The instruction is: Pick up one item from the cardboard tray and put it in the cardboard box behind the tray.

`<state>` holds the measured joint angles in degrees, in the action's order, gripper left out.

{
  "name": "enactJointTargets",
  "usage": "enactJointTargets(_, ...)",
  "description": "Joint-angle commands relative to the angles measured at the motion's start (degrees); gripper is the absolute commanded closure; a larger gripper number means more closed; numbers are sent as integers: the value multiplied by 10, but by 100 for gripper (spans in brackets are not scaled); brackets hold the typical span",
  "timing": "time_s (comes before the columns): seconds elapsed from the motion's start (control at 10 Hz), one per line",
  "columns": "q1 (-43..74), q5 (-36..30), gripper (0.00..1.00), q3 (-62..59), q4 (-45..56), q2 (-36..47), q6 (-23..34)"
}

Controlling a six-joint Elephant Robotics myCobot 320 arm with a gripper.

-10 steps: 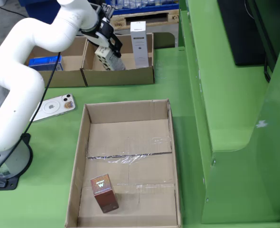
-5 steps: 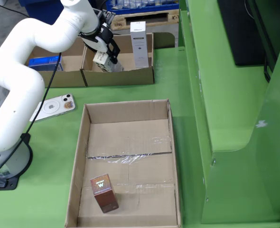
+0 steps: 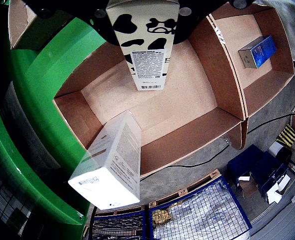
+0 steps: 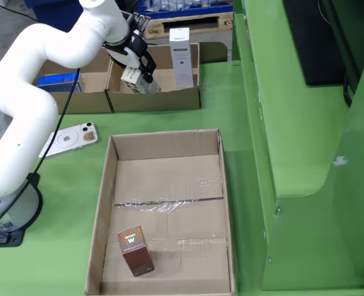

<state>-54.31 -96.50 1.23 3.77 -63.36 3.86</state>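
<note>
Side view: white carton beside hand

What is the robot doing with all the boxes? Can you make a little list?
gripper: holds a cow-spotted carton over the back box
already in back box: tall white carton, upright
neighbouring box: blue packet
front tray: one brown box left
on table: white phone

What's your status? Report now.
Gripper shut on cow-print carton, hanging over the rear box. White carton standing inside. Brown box left in tray. Drop path clear.
</note>
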Motion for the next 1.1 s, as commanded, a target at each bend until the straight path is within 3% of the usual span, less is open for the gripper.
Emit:
enactJointTargets(0.0, 6, 4, 100, -12, 3, 13, 0)
enactJointTargets(1.0, 6, 4, 0, -12, 3, 13, 0)
